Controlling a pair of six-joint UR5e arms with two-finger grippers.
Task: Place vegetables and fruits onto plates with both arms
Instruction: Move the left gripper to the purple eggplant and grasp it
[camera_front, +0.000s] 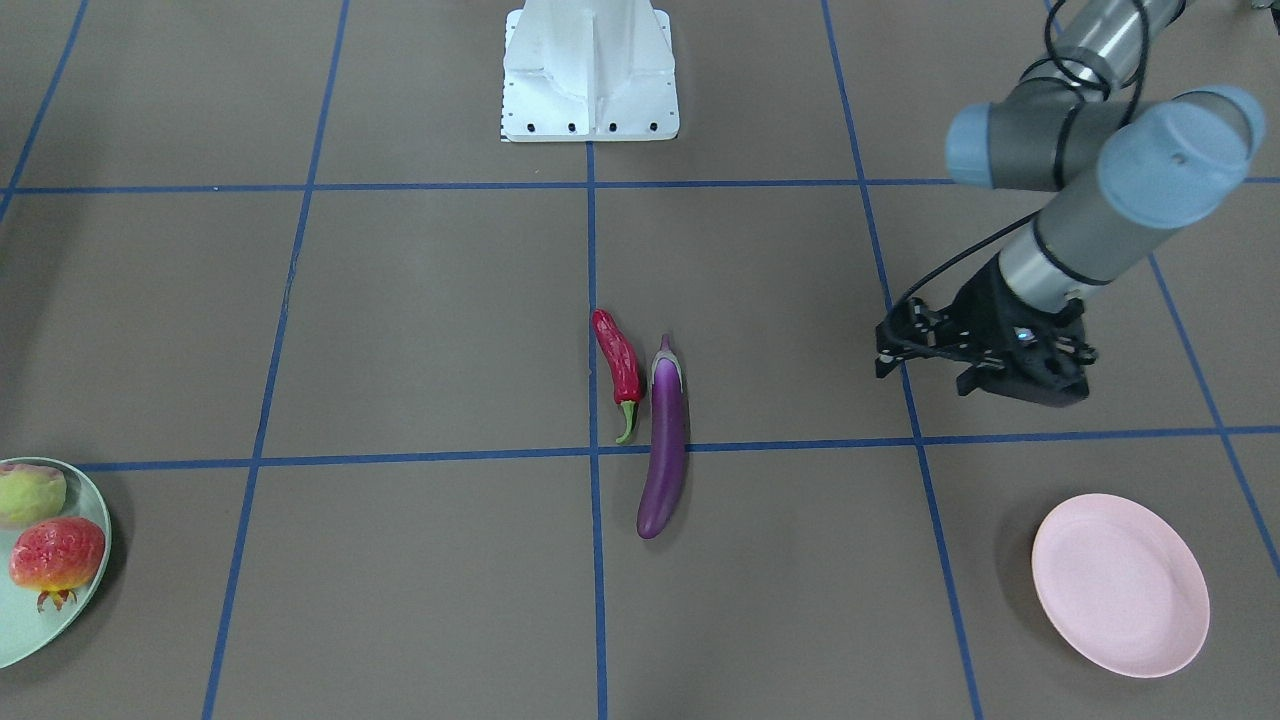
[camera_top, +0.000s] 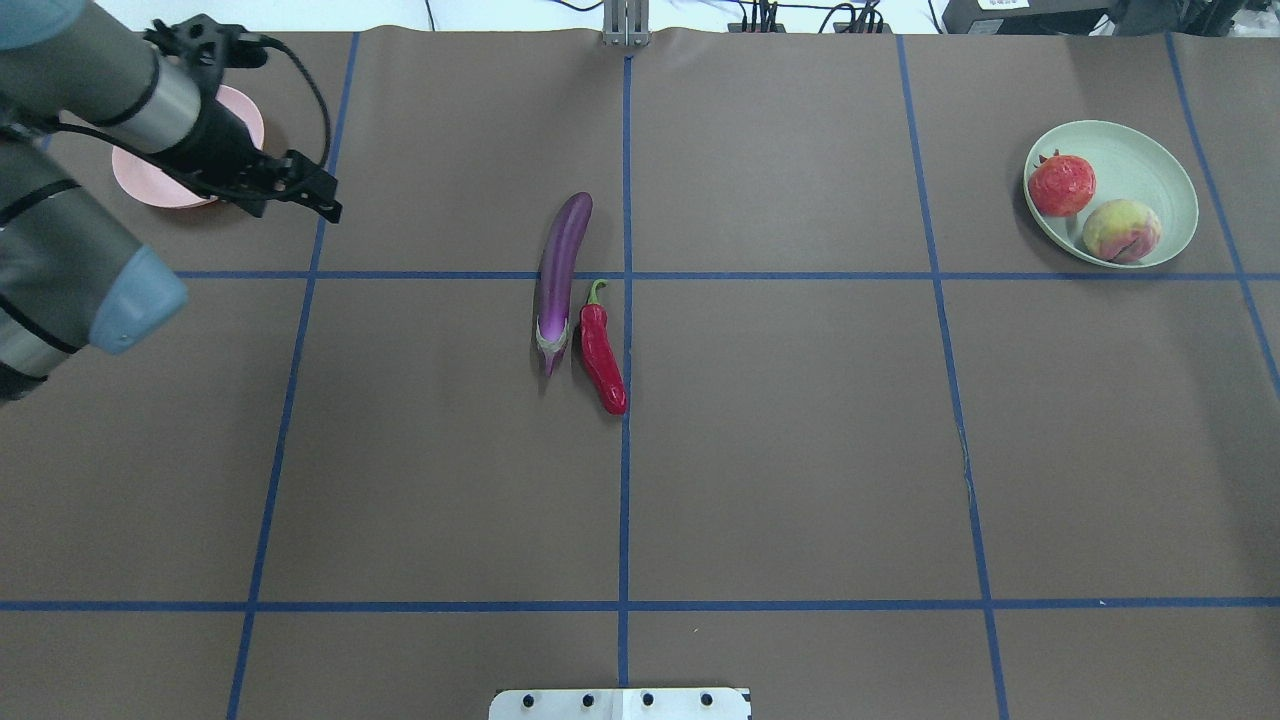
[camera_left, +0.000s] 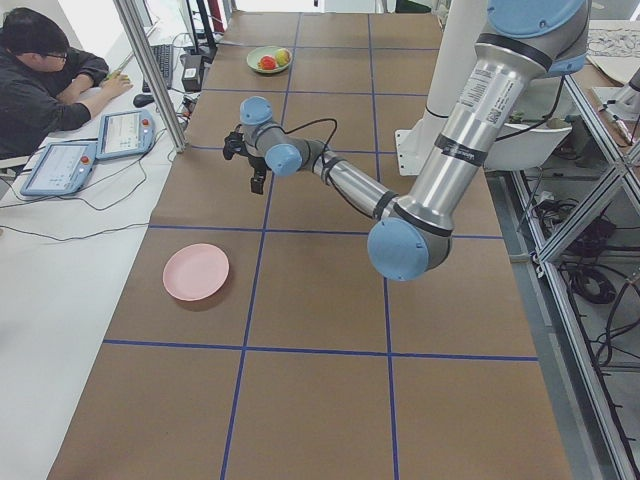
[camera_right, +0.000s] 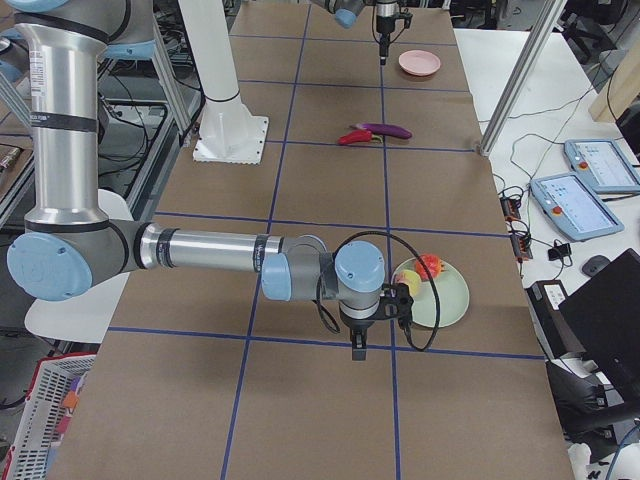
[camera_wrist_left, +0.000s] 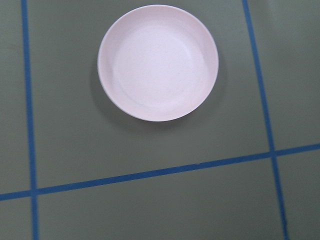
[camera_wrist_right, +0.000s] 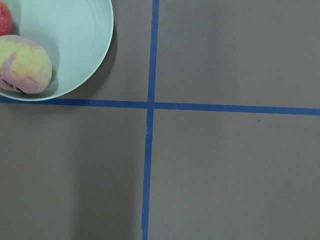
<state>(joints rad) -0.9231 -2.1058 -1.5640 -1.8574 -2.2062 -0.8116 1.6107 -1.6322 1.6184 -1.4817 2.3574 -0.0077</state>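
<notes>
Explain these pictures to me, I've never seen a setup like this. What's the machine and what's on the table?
It is a robot with a left arm and a right arm at a brown table. The pictures come from across the table, from above, from each end, and from each wrist. Mid-table lie an eggplant and a chili, side by side. A pomegranate and a peach sit on the green plate; the pink plate is empty. The left tool hangs near the pink plate, the right tool near the green one. Neither holds any food.

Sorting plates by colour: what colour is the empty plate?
Pale pink plate; left wrist view shows best.
</notes>
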